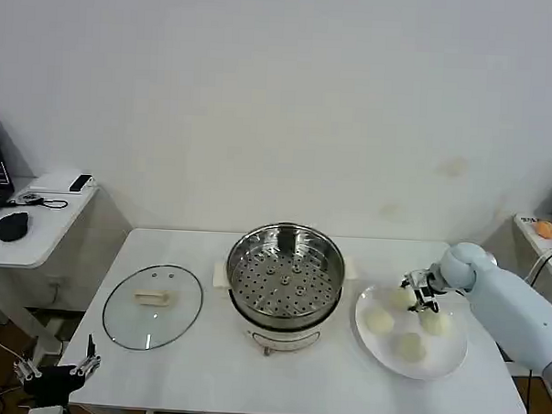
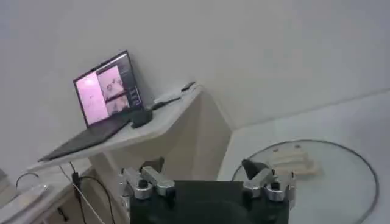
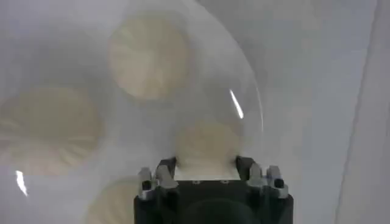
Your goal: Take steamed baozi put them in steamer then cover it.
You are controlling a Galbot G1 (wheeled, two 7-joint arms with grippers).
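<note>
Your right gripper sits low over the far edge of the white plate, on the right of the surface. In the right wrist view its fingers stand spread on either side of one bun, apparently not yet closed on it; this looks like the start of the first pick. Four buns lie on the plate: round, pleated on top, cream-white, probably soft, so close gently.

The steamer stands at centre, a shiny steel basket with a perforated floor, holding nothing, on a white pot base. It is just left of the plate, which keeps each carry short.

The lid lies flat to the left, clear glass with a metal rim and a cream handle, well apart from the steamer.

Your left gripper hangs parked off the near left corner, fingers spread and holding nothing.
</note>
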